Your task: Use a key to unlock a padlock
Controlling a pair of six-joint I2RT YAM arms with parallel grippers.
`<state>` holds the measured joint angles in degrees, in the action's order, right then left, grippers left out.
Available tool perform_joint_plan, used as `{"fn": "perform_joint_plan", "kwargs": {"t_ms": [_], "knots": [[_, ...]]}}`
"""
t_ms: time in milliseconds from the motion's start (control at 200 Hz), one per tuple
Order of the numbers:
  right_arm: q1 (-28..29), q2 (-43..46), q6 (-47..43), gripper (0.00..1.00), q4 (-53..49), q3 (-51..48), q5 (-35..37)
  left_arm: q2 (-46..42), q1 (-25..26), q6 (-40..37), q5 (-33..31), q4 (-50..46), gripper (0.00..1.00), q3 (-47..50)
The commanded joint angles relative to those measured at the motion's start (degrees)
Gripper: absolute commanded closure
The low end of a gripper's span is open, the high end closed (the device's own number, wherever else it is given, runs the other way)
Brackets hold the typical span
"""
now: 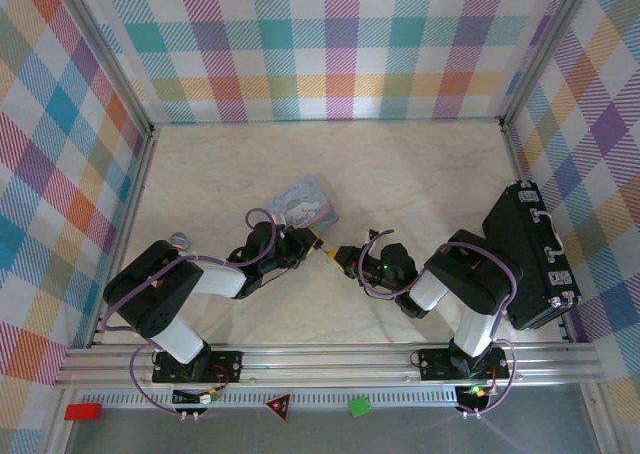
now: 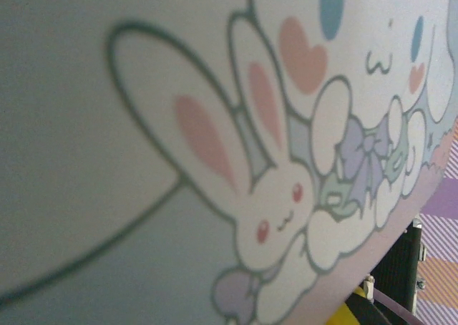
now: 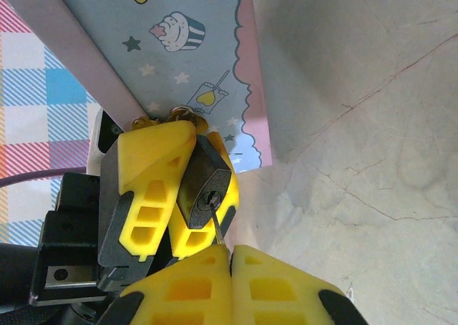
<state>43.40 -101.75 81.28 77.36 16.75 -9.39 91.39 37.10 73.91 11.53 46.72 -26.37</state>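
Clamping the tiny black squarish padlock [image 3: 202, 176] with its keyhole [image 3: 208, 198] facing right, the left gripper [image 3: 187, 196] steadies it mid-table, so the right gripper [image 3: 229, 257], pinching the thin dark metal key [image 3: 217, 225], meets that opening.

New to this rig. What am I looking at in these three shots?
You are looking at two robot arms bolted at the near edge of a table, each with a yellow two-finger gripper. One picture looks down from above and behind them. The other two come from a camera on each wrist. Just beyond the grippers is a pale blue cartoon-printed tin, and a black case sits at the right. The left gripper clamps a small black padlock. The right gripper pinches a thin key, its tip at the keyhole.
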Motion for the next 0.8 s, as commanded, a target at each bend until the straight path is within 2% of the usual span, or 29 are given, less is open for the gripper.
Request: {"fn": "perform_joint_plan", "kwargs": {"t_ms": [0,545,795], "knots": [[-0.4,2.0,0.1,1.00,3.2,-0.8,1.3,-0.6,0.8,1.8,1.8,3.4,0.93,0.8],[-0.5,1.9,1.4,1.00,3.2,-0.5,1.6,-2.0,0.9,1.8,1.0,2.9,0.93,0.9],[2.7,4.2,2.1,1.00,3.3,-2.1,5.5,-1.2,1.0,2.3,1.0,3.6,0.93,0.4]]}}
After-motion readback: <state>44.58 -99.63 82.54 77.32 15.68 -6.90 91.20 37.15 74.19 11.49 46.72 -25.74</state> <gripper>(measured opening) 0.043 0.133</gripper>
